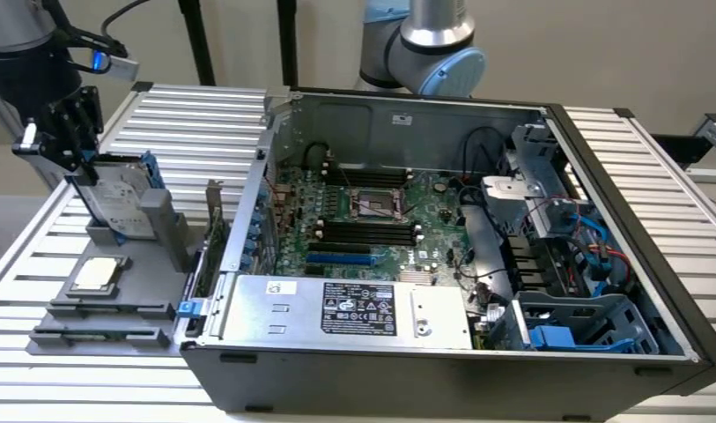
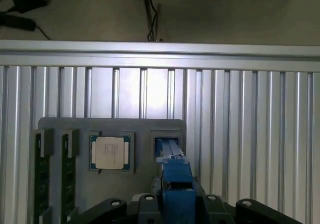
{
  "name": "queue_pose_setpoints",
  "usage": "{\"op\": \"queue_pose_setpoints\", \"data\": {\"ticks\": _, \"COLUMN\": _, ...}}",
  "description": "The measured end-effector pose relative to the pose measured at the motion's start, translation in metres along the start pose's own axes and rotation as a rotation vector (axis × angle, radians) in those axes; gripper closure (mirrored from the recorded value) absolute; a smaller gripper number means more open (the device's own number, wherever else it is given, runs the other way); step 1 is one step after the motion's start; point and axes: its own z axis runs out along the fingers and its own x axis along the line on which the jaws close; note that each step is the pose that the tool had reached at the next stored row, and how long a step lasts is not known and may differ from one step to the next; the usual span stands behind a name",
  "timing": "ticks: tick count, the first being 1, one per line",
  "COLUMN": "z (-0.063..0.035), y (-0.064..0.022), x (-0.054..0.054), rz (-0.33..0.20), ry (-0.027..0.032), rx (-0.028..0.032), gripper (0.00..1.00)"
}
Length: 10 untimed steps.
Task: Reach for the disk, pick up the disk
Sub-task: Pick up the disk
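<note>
The slatted metal table (image 1: 639, 159) carries an open computer case (image 1: 452, 379), and off to the exterior view's left sits a grey fixture (image 1: 158, 231). The disk (image 1: 114, 189) stands on edge in one of its slots, leaning a little, lower end still seated. The gripper (image 1: 76, 159) has its jaws closed on the disk's upper end, pressed against the blue carrier on both sides as far as I can see. A small square chip (image 1: 99, 275) lies flat nearby. I'd guess the disk is stiff, fairly heavy and shock-sensitive; the plastic carrier edges look the safest hold, smooth enough to slip.
</note>
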Motion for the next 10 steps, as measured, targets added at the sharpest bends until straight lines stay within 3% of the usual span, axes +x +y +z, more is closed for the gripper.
{"op": "queue_pose_setpoints", "data": {"ticks": 10, "z": 0.0, "y": 0.0001, "x": 0.0038, "rz": 0.011, "ry": -0.0001, "rx": 0.0001, "gripper": 0.67}}
